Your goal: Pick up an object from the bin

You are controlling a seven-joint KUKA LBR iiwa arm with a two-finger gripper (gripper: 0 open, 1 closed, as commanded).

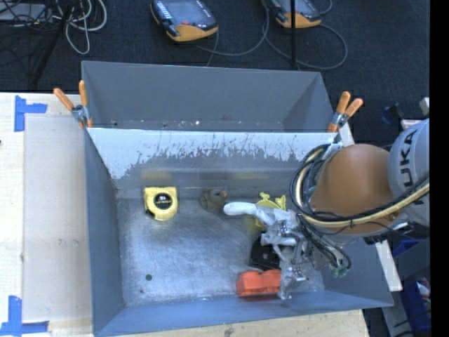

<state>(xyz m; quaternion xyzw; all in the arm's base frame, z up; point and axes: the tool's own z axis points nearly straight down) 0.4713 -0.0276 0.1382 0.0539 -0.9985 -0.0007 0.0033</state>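
Observation:
My gripper [287, 262] hangs low in the bin's front right corner. It is just right of a red-orange blocky thing [257, 283] that lies by the front wall, and its tip comes down at that thing's right end. A black thing [262, 257] lies directly left of the gripper, partly hidden by it. Behind the gripper are a white handle-shaped thing [240, 208] and a yellow thing [272, 202]. I cannot tell whether anything is held.
A yellow tape measure [161, 203] sits at the back left of the bin floor. A small grey-brown round thing [212, 200] lies to its right. The arm's orange cover and cables overhang the bin's right side.

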